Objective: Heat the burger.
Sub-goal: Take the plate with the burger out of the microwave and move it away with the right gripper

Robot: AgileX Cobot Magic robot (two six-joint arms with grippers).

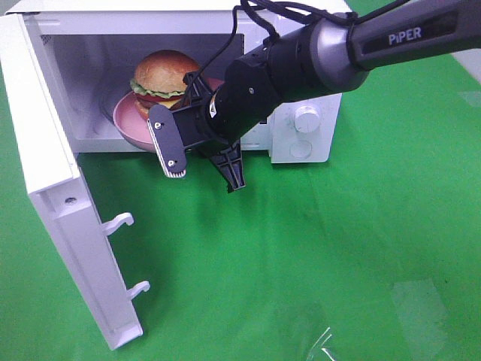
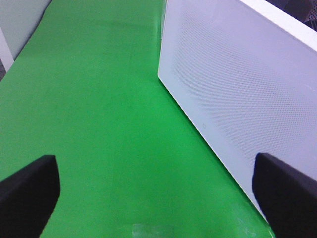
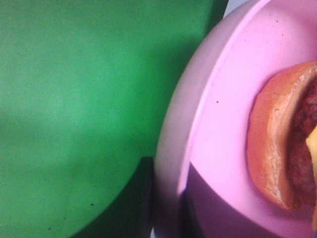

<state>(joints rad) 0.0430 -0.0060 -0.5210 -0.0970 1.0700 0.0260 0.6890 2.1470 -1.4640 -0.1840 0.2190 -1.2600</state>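
Nearest to the camera, the white microwave door (image 1: pixel 71 226) hangs open, and the left gripper (image 2: pixel 153 191) hovers on the outer side of it with both dark fingers spread wide and nothing between them; only green cloth (image 2: pixel 99 109) lies under it. The right gripper (image 1: pixel 204 159) is at the mouth of the microwave (image 1: pixel 301 128), its arm reaching in from the right and pointing down and inward. Its jaws look almost closed, and I think they pinch the front rim of the pink plate (image 1: pixel 131 131), but the wrist body hides the contact, so this is not sure. Just beyond this gripper, deeper in the cavity, sits the burger (image 1: pixel 161 79) on that plate; part of the plate is not over the microwave floor. The burger is round, so it has no long axis to mind. The right arm is clearly the nearer one. In my judgement the coming move is to pull the plate further out of the microwave, toward the open door.
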